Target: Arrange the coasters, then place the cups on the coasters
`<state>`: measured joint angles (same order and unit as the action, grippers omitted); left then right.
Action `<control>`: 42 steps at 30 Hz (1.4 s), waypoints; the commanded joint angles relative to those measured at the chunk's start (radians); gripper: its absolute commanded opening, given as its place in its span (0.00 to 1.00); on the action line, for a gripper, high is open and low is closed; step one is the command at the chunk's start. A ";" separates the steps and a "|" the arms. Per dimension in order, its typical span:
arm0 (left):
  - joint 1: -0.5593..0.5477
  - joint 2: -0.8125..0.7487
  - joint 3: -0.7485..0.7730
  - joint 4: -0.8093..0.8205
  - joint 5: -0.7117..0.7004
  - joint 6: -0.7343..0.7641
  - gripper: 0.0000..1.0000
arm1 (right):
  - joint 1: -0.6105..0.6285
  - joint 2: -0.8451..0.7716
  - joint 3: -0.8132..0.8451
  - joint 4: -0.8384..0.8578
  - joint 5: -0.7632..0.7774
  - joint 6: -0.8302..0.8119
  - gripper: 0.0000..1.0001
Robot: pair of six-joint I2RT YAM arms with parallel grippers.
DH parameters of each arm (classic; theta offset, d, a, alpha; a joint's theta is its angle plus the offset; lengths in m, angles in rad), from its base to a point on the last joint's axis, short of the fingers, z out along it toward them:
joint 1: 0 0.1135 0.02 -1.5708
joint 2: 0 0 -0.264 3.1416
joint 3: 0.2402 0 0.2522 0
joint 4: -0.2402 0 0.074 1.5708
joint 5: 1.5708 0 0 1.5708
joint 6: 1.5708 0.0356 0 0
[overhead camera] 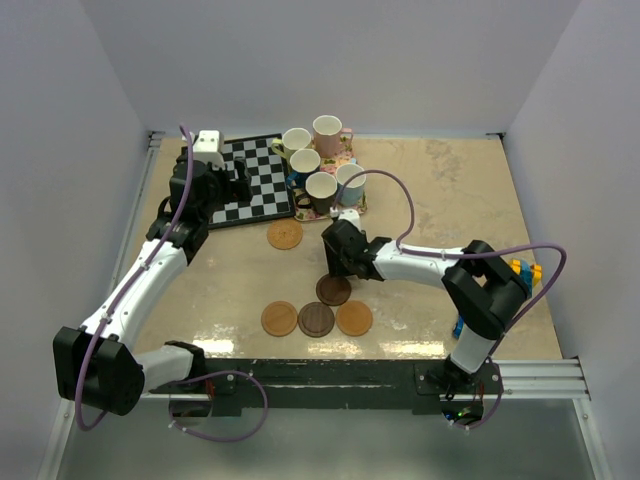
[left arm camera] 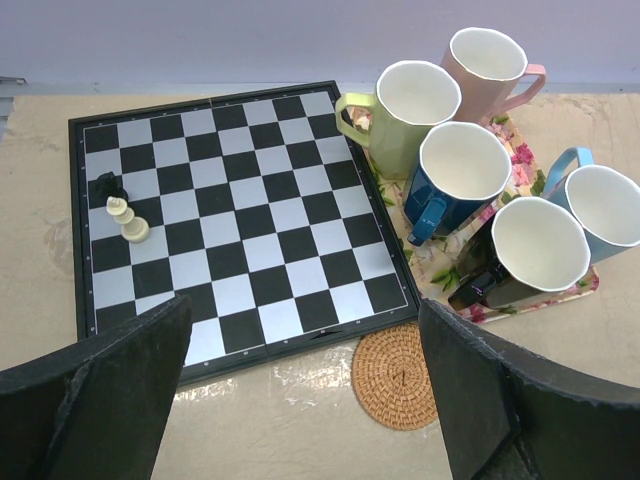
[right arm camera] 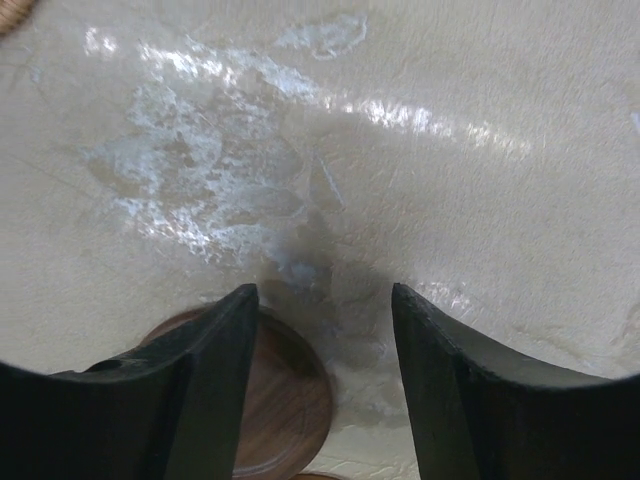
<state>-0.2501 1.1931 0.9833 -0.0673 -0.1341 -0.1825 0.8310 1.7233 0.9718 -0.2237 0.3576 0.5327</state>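
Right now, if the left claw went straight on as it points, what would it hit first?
Most likely the back wall, beyond the chessboard; depth is unclear, so the left gripper might land on bare table instead.

Near the floral tray [left arm camera: 522, 160] lie three orange-brown coasters [overhead camera: 285, 235] [overhead camera: 280, 319] [overhead camera: 354, 318] and two dark brown coasters [overhead camera: 333, 290] [overhead camera: 316, 319], five in all. On the tray stand five cups: one black cup [left arm camera: 538, 245], one light blue cup [left arm camera: 610, 205], one pink cup [left arm camera: 487, 55], one yellow-green cup [left arm camera: 415, 95] and one dark blue cup [left arm camera: 462, 165]. Beside the tray lies one chessboard [left arm camera: 240, 210] with two chess pieces, one black piece [left arm camera: 108, 186] and one white piece [left arm camera: 126, 220].
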 commanded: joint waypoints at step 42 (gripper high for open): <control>-0.020 0.000 -0.015 0.087 -0.041 0.017 0.95 | 0.092 0.470 0.654 0.202 0.053 -0.224 0.00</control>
<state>-0.2687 1.2022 0.9668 -0.0238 -0.1791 -0.1726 0.9283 2.1746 1.5719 -0.0441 0.3840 0.3206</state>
